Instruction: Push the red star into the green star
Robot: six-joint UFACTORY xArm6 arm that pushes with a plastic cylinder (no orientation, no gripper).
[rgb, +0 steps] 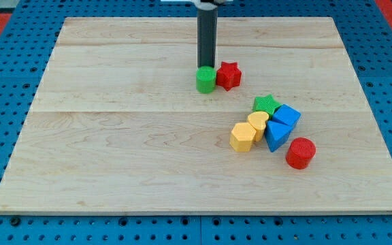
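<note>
So right now my tip [206, 67] is sitting up toward the far edge of the tabletop [114, 156], roughly centred, planted right behind a green cylinder-ish block [205, 79]. It looks like it's touching that block's far side. There's no hand on this arm at all, just the rod, so nothing is being held or opened, it only shoves.

The red star [229, 75] is just beside that green block, on the view's right, touching it or nearly. The green star [266, 104] is in the cluster further toward the near-right corner, tucked against a blue cube [288, 115], a yellow heart [258, 122], a yellow hexagon [243, 137] and a blue triangle [275, 134], with a red cylinder [300, 152] at the near end.

My read: still in the lining-up step, the actual push hasn't started. The tip is on the wrong block. Next it needs to get around to the red star's far-left side, then drive it diagonally toward the near-right into the green star, without dragging the green cylinder along.
</note>
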